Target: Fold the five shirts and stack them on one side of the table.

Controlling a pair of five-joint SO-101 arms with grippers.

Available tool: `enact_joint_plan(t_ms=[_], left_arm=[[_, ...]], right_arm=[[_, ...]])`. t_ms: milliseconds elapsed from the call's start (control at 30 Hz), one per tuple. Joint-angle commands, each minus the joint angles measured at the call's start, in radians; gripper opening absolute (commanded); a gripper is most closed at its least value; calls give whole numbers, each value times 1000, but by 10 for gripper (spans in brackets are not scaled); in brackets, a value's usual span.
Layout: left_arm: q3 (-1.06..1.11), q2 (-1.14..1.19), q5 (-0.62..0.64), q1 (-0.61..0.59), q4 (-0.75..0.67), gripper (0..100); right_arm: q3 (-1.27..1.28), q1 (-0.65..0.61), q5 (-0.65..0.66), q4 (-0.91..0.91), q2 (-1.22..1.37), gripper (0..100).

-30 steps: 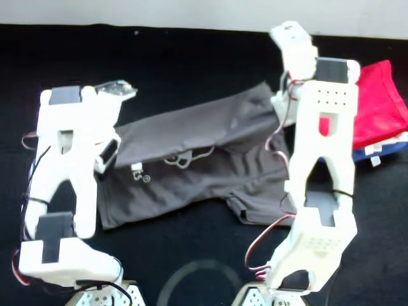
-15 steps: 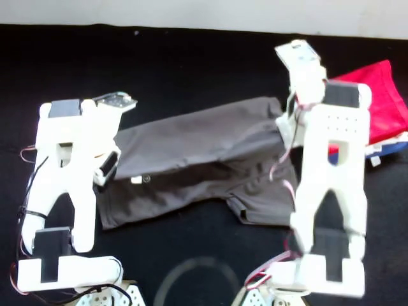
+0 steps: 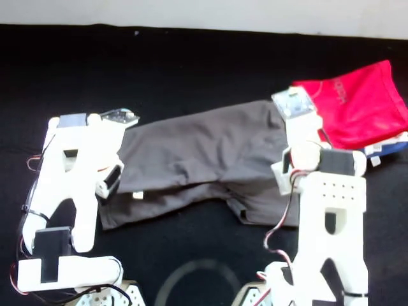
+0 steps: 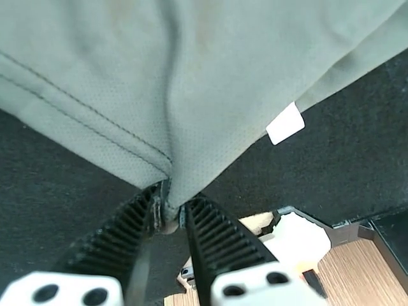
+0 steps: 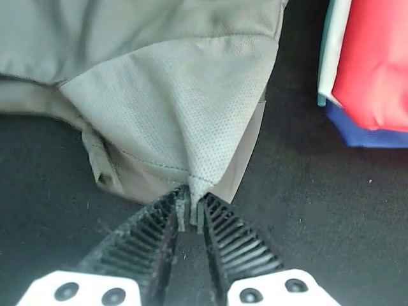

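A grey shirt [image 3: 204,159] lies spread across the middle of the black table, folded over on itself. My left gripper [image 4: 171,217] is shut on the grey shirt's hem [image 4: 162,175] at the shirt's left end, where the left arm [image 3: 83,166] stands. My right gripper [image 5: 190,213] is shut on a pinched corner of the grey shirt [image 5: 185,127] at its right end, below the right arm [image 3: 319,185]. A folded red shirt [image 3: 357,108] lies on a stack at the right, over white and blue cloth [image 3: 386,148].
The stack's red [image 5: 376,64], white and blue [image 5: 370,134] layers lie close beside the right gripper. A small white label [image 4: 285,123] sticks out from the grey shirt's edge. Black table [image 3: 159,64] stretches behind the shirt; a pale wall runs along the far edge.
Both arms have drawn back toward the near edge, pulling the grey shirt's far edge with them and folding it over. The red shirt, earlier partly covered by the right arm, now shows more fully.
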Motion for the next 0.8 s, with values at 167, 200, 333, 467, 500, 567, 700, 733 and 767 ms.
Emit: enact_joint_plan(t_ms=[167,200,333,467,500,567,700,733,767], left_arm=[[10,-147,-12,13,20,10],[13,-157,-12,13,20,10],[96,-162,-12,21,-46,10],[188,-162,-12,41,-100,10],[205,-163,-12,44,-114,10],[229,-163,-12,44,-140,10],[262,-163,-12,44,-186,11],[265,-163,-12,44,-192,13],[263,-163,-12,44,-192,14]], right_arm=[[13,70,46,45,-96,5],[27,77,46,42,-96,5],[124,71,46,30,-102,5],[213,77,46,-7,-105,5],[228,76,46,-8,-105,5],[255,76,71,-25,-105,5],[298,81,91,-70,-105,5],[305,81,91,-77,-105,5],[306,81,91,-84,-105,5]])
